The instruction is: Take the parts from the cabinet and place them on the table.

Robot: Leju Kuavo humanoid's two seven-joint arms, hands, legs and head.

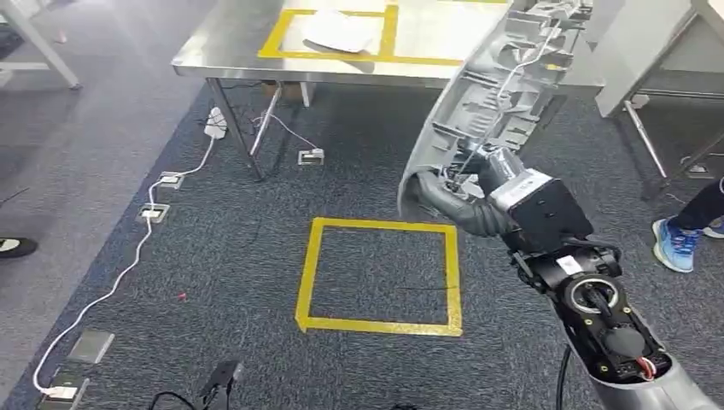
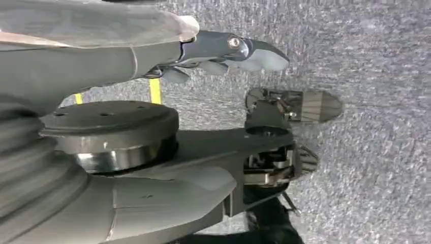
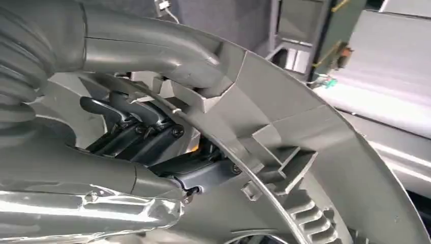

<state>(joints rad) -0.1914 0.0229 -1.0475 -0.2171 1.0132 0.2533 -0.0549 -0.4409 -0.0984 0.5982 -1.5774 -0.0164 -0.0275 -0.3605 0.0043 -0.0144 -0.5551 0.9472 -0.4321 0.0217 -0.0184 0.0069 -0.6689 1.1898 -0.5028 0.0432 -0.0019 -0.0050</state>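
1. Landmark for everything here: the yellow tape square (image 1: 380,275) on the dark carpet, right in the middle of the head view.
2. Far to the left of that square, a white cable (image 1: 128,265) snakes across the carpet past floor sockets (image 1: 154,212).
3. Beyond the square stands the steel bench (image 1: 248,47), carrying its own yellow tape outline (image 1: 282,30) with a white sheet (image 1: 340,32) lying inside it.
4. The left robot hand (image 2: 239,53) hangs over grey carpet in the left wrist view, fingers stretched out straight, nothing in them — released.
5. Now to the right of the square and above it: the grey plastic part (image 1: 491,94), a long curved ribbed panel, is up in the air, tilted, its top end overlapping the bench edge in the picture.
6. The right robot hand (image 1: 457,192) is grasping that part at its lower end; in the right wrist view the dark fingers (image 3: 137,129) are tucked in behind the part's curved rim (image 3: 284,127).
7. Far right of the square, a person's blue shoe (image 1: 676,243) sits on the carpet.
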